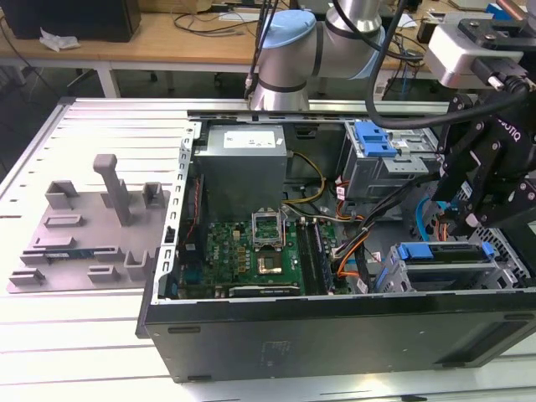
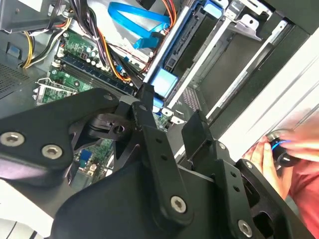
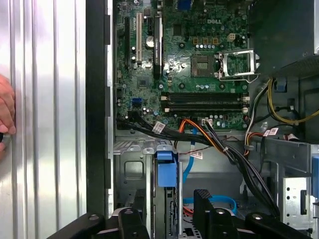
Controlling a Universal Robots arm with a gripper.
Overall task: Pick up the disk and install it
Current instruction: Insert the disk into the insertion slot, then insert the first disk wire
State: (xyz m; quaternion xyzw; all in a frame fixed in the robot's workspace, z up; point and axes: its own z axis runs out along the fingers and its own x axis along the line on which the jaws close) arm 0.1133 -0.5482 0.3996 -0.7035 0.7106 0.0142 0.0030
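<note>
Reaching down from above, the arm stands behind the open computer case and bends over the case's interior, its wrist turned so that the black gripper points into the case at the end toward the exterior view's right. In both wrist views the gripper hangs just above the drive cage in that corner of the case. Its fingers are spread apart, wider than the narrow edge of the disk, one on either side of it and clamped on nothing. The disk sits inside the drive cage, its bright blue bracket facing the middle of the case, where the green motherboard lies. In the second wrist view the disk shows edge-on, slotted between the cage's grey metal walls. A square blue latch tops a second cage at the case's far wall. Outside the case, on the side away from the gripper, a grey fixture tray lies on the table. A person's hand rests beside the case's outer wall.
</note>
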